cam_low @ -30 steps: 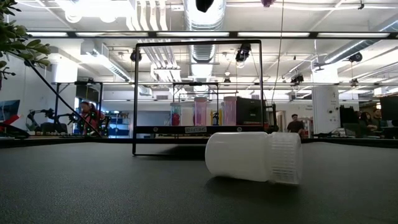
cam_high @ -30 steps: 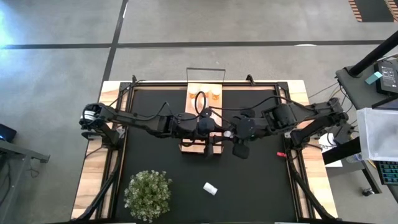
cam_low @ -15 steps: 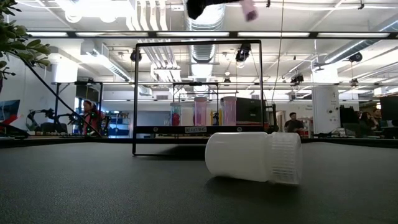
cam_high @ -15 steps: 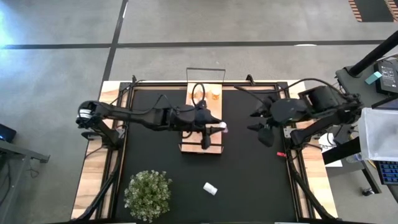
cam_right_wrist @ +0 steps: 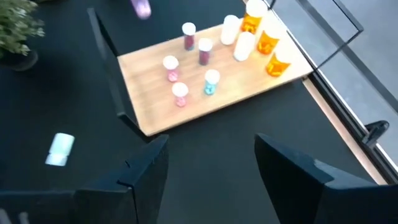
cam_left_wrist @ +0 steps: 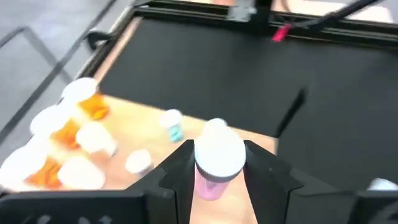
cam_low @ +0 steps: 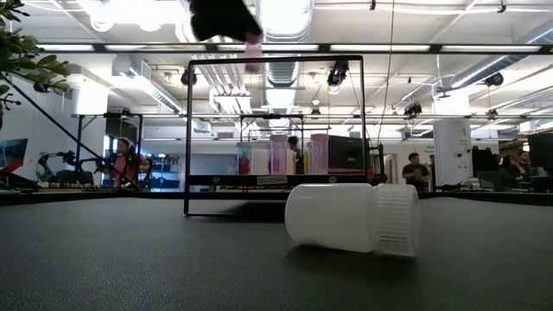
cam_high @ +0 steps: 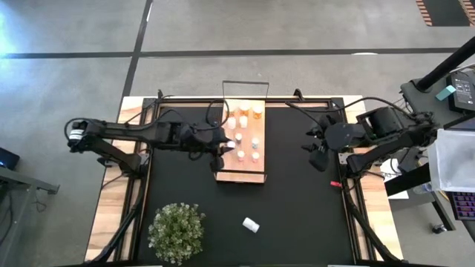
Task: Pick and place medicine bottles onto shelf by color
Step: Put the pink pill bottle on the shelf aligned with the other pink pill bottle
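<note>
The shelf (cam_high: 241, 169) is a light wood board on the black mat, with a thin black frame (cam_low: 188, 130) at its end. Several medicine bottles stand on it: orange ones (cam_right_wrist: 267, 40) at the far end, white ones (cam_right_wrist: 242, 43), pink ones (cam_right_wrist: 180, 93) and a bluish one (cam_right_wrist: 210, 82). My left gripper (cam_high: 223, 145) hangs over the shelf's left edge, shut on a pink white-capped bottle (cam_left_wrist: 217, 163). My right gripper (cam_high: 318, 152) stands open and bare above the mat, right of the shelf. One white bottle (cam_low: 354, 218) lies on its side on the near mat. My left gripper pinches the pink bottle between its two fingers (cam_left_wrist: 177, 168), which sit on opposite sides at the cap and the top of the body (cam_left_wrist: 211, 185). They come slanting down from the table's left. The bottle is lifted clear above the shelf.
A potted plant (cam_high: 177, 231) stands at the near left of the mat. The lying white bottle (cam_high: 251, 224) is near the front, right of the plant. Bare mat lies between the shelf and my right gripper. People and equipment show in the room beyond.
My left gripper has carried the pink bottle from over the shelf's right side toward the table's left edge, high above the shelf, and now hangs over its left edge. My right gripper has drawn back from the shelf toward the table's right edge.
</note>
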Tool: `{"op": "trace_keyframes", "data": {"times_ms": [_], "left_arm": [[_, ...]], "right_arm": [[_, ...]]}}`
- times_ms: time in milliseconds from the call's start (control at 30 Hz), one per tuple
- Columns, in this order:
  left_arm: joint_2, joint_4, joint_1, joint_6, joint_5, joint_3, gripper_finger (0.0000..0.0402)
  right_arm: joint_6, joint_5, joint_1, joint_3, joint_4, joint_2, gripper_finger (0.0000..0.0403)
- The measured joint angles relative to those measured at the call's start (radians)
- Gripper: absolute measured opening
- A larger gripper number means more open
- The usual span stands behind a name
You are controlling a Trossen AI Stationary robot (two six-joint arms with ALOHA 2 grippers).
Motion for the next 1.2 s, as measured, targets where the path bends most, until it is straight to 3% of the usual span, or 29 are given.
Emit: {"op": "trace_keyframes", "data": {"times_ms": [267, 400, 533, 1000, 1200], "left_arm": [[-0.090, 0.199, 0.013, -0.115, -0.033, -0.264, 0.0104], [-0.097, 0.263, 0.026, -0.117, -0.035, -0.340, 0.0104], [-0.097, 0.264, 0.040, -0.020, -0.025, -0.376, 0.0104], [-0.054, 0.277, 0.091, 0.210, 0.154, -0.417, 0.0105], [-0.063, 0.443, 0.096, 0.221, 0.200, -0.516, 0.0105]], "right_arm": [[-0.005, 0.003, 0.000, -0.070, 0.051, 0.014, 0.0226], [-0.009, 0.003, 0.000, -0.074, 0.055, 0.028, 0.0226], [-0.010, 0.003, 0.000, -0.075, 0.055, 0.038, 0.0226], [-0.001, 0.002, 0.000, -0.075, 0.100, 0.041, 0.0226], [-0.001, 0.002, 0.000, -0.075, 0.117, 0.041, 0.0226]]}}
